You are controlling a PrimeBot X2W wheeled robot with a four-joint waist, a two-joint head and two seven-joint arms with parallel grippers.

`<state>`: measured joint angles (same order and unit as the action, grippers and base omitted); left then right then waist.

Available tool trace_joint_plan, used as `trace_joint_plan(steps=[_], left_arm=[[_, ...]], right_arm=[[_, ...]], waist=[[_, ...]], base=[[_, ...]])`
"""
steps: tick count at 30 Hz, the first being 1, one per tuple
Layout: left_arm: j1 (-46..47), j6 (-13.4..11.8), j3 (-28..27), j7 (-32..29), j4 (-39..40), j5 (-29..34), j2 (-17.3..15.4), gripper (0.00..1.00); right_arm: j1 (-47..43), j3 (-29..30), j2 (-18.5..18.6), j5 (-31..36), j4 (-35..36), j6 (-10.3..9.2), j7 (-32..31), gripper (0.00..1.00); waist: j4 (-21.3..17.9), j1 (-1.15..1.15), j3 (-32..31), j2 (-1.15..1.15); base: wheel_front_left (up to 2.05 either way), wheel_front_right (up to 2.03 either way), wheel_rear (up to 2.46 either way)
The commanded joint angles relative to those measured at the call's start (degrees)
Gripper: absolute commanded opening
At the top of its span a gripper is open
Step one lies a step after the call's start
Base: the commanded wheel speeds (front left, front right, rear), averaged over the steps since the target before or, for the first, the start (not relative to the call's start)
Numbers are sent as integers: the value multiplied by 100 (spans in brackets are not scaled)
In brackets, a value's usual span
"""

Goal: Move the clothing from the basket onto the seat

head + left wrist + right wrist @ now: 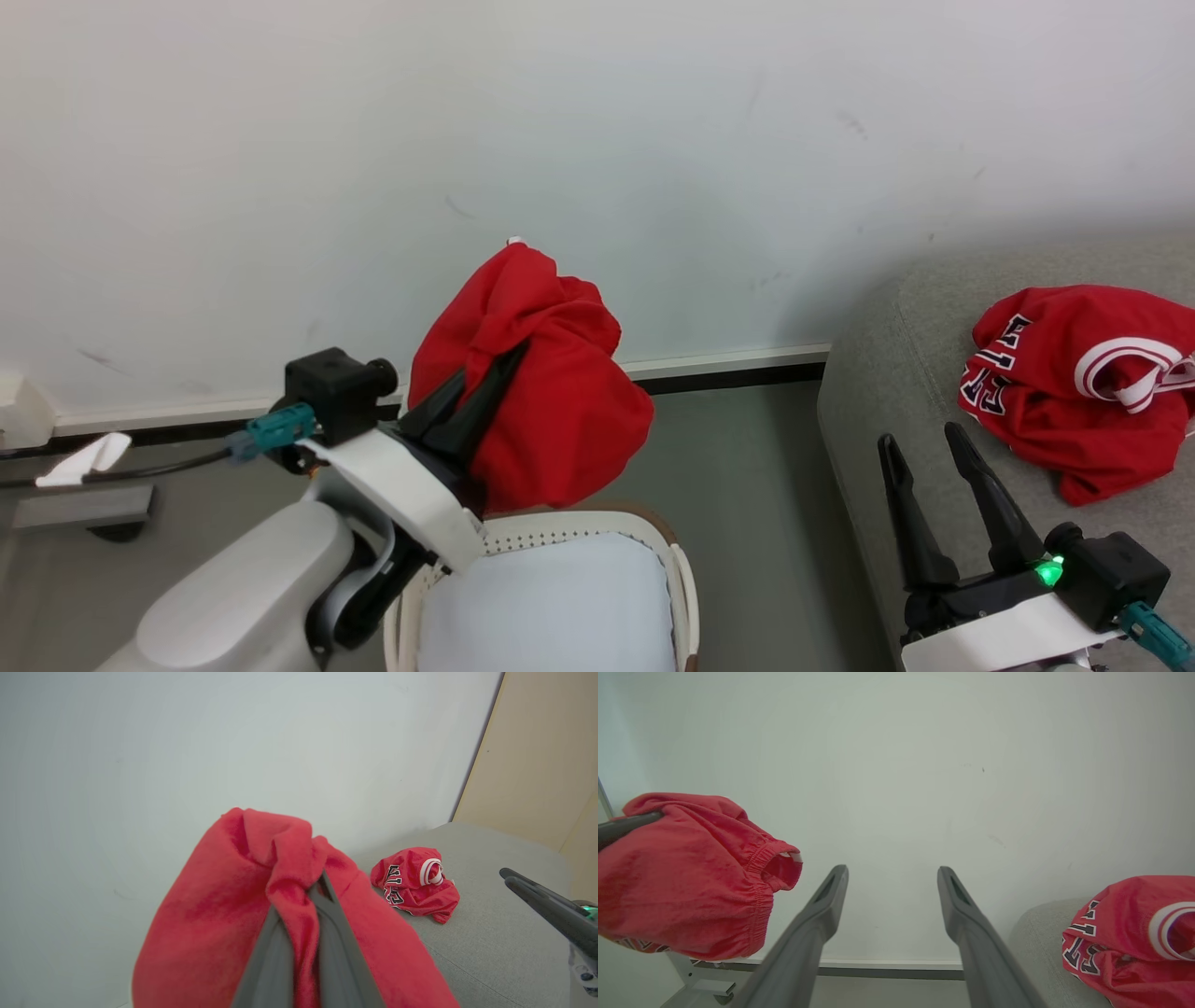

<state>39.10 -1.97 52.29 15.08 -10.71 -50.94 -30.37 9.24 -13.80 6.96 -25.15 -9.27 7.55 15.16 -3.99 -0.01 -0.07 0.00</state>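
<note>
- The left gripper (495, 359) is clamped tight on a red garment (551, 411). Cloth is pinched btwn the two fingers and bunched around and past the tips, w/ the rest hanging below the hand.
- The garment is held high, directly over the basket (686, 579). This is prob. so the hanging folds get carried, not dragged. Whether the lowest fold is fully clear of the rim can't be told.
- Pale lining (551, 597) is seen inside the basket, under the hand. This piece is judged to be the last one, though the near part of the basket is cut off.
- The seat (896, 373) lies off to the right of the holding hand, well apart.
- A 2nd garment (1074, 392) is crumpled on the seat, beyond and right of the right gripper (920, 435), so approx. half the job is judged done.
- The right gripper's jaws are spread wide w/ nothing btwn them. It is moving over the seat's near edge, likely on its way to take hold of the held garment.
- Next, the right gripper is to move in and close on the held garment, so both hands have it.
- Risk: limp cloth is held by one small pinch, so it could slip or catch on the seat's edge.
</note>
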Motion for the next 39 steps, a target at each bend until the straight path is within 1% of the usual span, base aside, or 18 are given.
trace_joint_plan(steps=[1,7,11,14,19,23,26,29,34,39], left_arm=[[-112,-27,-15,10,36,29,-40,0],[-168,-76,-48,10,131,-1,-37,0],[-181,-100,-64,10,95,-8,-33,0],[-167,-101,-71,10,59,7,-2,0],[-105,-69,-63,10,-53,4,92,0],[-10,-28,-35,10,-132,6,202,0],[41,3,19,-16,-163,28,298,0],[68,44,98,-43,-187,52,395,0],[81,134,269,-84,-225,93,594,0],[57,220,445,-132,-201,126,755,0]], right_arm=[[-48,-16,37,-54,-12,-13,-1,100],[66,-221,105,-67,-25,-13,-1,100],[197,-603,202,-9,3,-13,-1,100],[349,-1083,271,10,4,-13,-2,100],[667,-2096,315,-76,-131,-13,-3,100],[984,-2840,269,-167,-345,-13,-3,100],[1256,-3178,162,-220,-557,-13,-2,100],[1470,-3306,24,-242,-734,-13,-2,100],[1686,-3131,-200,-110,-1014,-13,-3,100],[1801,-2881,-264,165,-1342,-13,-3,100]], waist=[[13,1,-7,0],[34,1,-28,0],[19,1,-27,0],[15,1,-34,0],[39,1,-49,0],[108,1,-55,0],[182,1,-52,0],[281,1,-50,0],[494,1,-47,0],[739,1,-51,0]], base=[[0,0,0],[0,0,0],[0,0,0],[0,0,0],[0,0,0],[0,0,0],[0,0,0],[0,0,0],[0,0,0],[0,0,0]])
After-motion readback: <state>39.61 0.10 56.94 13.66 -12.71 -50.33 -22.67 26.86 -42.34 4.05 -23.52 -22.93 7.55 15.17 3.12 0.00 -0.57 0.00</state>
